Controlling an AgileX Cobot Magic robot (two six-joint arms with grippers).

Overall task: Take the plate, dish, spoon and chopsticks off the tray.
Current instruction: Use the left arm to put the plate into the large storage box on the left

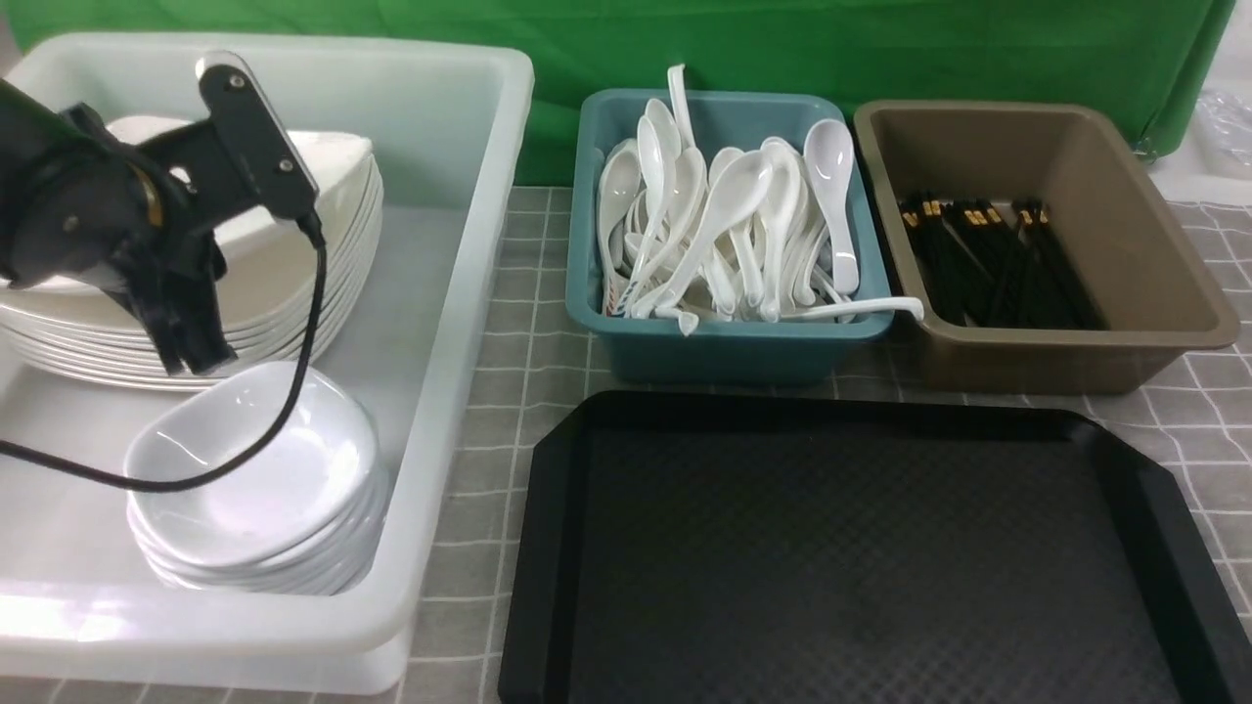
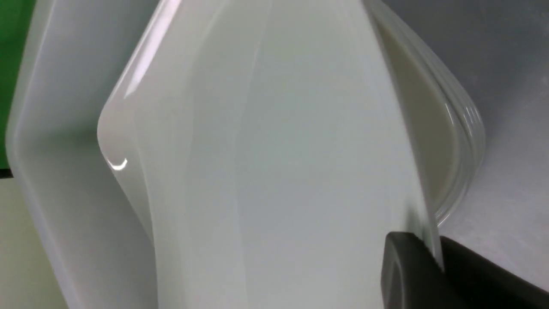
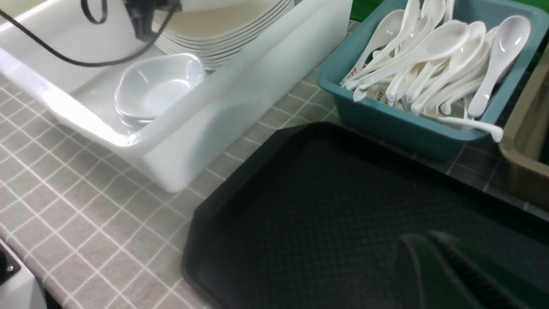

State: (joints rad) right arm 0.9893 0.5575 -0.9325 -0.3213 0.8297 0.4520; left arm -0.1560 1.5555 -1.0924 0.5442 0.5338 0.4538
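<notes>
- Plate: the large white square one is pinched at its rim by the left claw inside the white tub. It sits tilted at the top of the stack of plates.
- In the left wrist view one dark finger shows at the lower right against the rim, with the stacked rims showing beyond it.
- Small dishes are piled in the same tub, nearer the robot and just beside the plate stack.
- Tray: black and textured, flat on the grey checked tabletop, nothing on it, just beside the white tub.
- Spoons lie heaped in the teal tub beyond the tray; one handle hangs over the tub's edge.
- Chopsticks lie bundled in the brown tub, just right of the teal one.
- Right claw: a blurred dark shape over the tray, pressed together and gripping nothing.
</notes>
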